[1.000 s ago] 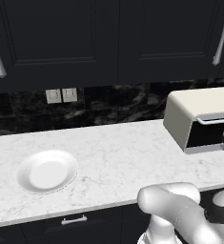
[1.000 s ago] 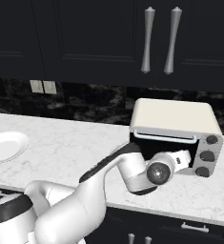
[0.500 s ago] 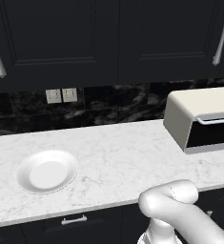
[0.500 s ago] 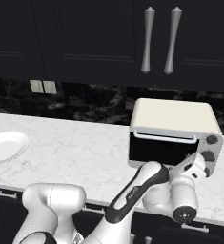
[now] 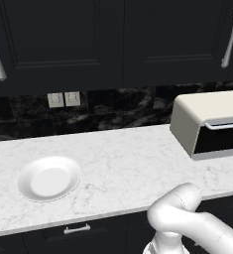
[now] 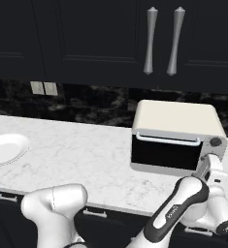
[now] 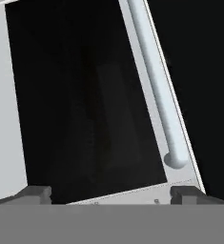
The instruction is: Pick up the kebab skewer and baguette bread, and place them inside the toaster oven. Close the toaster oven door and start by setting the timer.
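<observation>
The toaster oven (image 6: 176,121) stands on the counter at the right, also seen as the toaster oven (image 5: 207,116). The toaster oven door (image 6: 166,154) is up against the front, its silver bar handle (image 6: 169,141) along the top. My gripper (image 6: 206,167) hangs at the oven's right front corner, just below a dark knob (image 6: 215,142). In the hand view the gripper (image 7: 108,193) is open, its fingertips (image 7: 35,193) wide apart, facing the dark glass door (image 7: 85,105) and the handle (image 7: 158,90). The kebab skewer and the baguette bread are hidden.
An empty white plate (image 5: 48,178) sits on the marble counter (image 5: 123,158) at the left; the plate (image 6: 6,147) lies far from the oven. Dark cabinets with silver handles (image 6: 161,41) hang above. The counter's front edge runs just below my hand.
My hand has swung from the middle of the oven's front to its right end and dropped lower. The oven and the plate have not moved.
</observation>
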